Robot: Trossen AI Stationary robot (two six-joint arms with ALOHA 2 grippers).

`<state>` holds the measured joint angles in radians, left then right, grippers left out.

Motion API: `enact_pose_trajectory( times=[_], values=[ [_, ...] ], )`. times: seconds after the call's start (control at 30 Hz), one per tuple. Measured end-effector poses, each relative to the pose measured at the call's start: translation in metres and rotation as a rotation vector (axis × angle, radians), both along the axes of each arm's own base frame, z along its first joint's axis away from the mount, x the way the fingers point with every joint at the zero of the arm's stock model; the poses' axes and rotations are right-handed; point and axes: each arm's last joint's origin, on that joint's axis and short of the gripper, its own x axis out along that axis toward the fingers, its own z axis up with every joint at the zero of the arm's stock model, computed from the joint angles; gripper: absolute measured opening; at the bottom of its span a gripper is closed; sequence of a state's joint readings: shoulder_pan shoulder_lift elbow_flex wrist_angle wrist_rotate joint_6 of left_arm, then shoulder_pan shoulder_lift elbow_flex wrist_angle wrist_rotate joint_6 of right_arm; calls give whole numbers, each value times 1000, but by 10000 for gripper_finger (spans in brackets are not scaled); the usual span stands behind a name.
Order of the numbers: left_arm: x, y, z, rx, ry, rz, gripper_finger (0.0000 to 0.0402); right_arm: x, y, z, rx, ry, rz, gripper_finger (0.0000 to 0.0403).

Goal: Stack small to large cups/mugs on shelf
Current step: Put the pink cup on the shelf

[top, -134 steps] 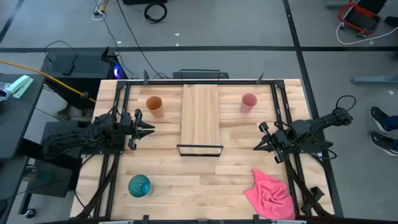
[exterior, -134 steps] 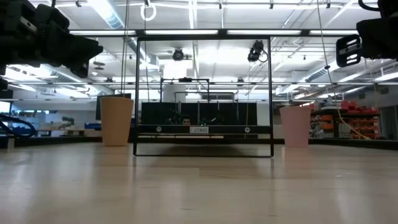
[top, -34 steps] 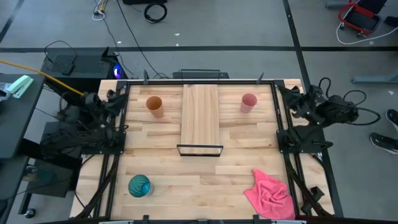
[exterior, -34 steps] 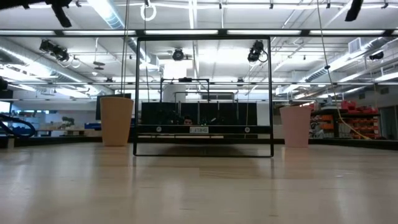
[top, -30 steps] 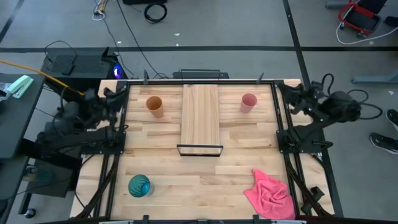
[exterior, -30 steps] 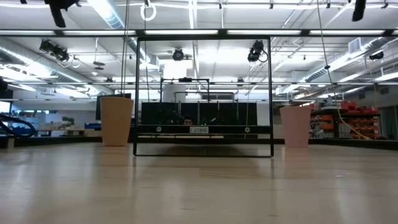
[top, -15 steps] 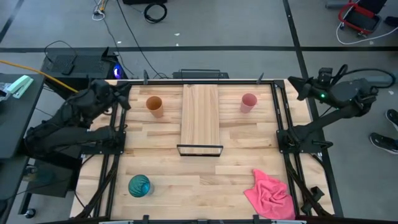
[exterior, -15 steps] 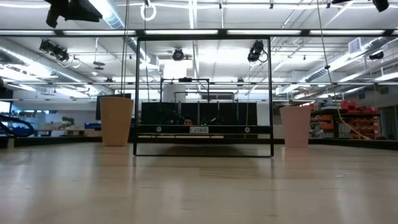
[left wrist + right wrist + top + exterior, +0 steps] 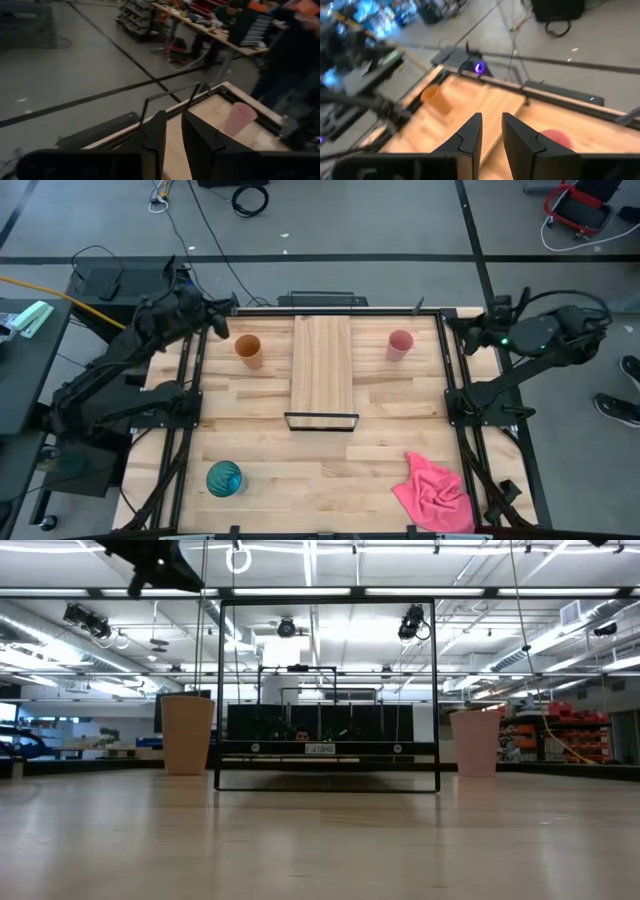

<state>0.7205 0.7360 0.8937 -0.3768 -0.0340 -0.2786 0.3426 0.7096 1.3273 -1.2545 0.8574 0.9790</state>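
Pale pink plastic tumbler (image 9: 400,344), orange-tan tumbler (image 9: 248,349), translucent teal-blue tumbler (image 9: 224,478) w/ swirly lighter glints. Long light-wood plank shelf (image 9: 322,365), fine lengthwise grain, thin black metal frame (image 9: 322,421) at one end. Slatted wooden tabletop (image 9: 330,470): pale blond strips w/ darker streaks, black rails at edges. Crumpled bright pink cloth (image 9: 435,492). Both arms & grippers dark/black; green light on right arm (image 9: 502,341). Grey floor (image 9: 360,225) w/ black lines; yellow cable (image 9: 70,295) at far left

Your table (image 9: 380,440) carries the shelf (image 9: 322,365), orange cup (image 9: 248,349), pink cup (image 9: 400,344), teal cup (image 9: 224,478) and cloth (image 9: 435,492)
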Motion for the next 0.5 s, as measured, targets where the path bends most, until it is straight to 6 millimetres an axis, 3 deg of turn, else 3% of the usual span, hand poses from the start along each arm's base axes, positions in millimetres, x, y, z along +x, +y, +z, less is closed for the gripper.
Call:
enact_pose_trajectory(
  times=[0.27, 0.37, 0.5],
  values=[
    [11, 26, 2, 25, -67, -46, 73, 71, 20, 10, -64, 37, 193, 82],
    [13, 33, -2, 1, -53, -51, 71, 91, 11, 16, -80, 69, 217, 82],
    [15, 39, -6, -24, -43, -73, 76, 110, -18, 22, -77, 133, 206, 82]
  ],
)
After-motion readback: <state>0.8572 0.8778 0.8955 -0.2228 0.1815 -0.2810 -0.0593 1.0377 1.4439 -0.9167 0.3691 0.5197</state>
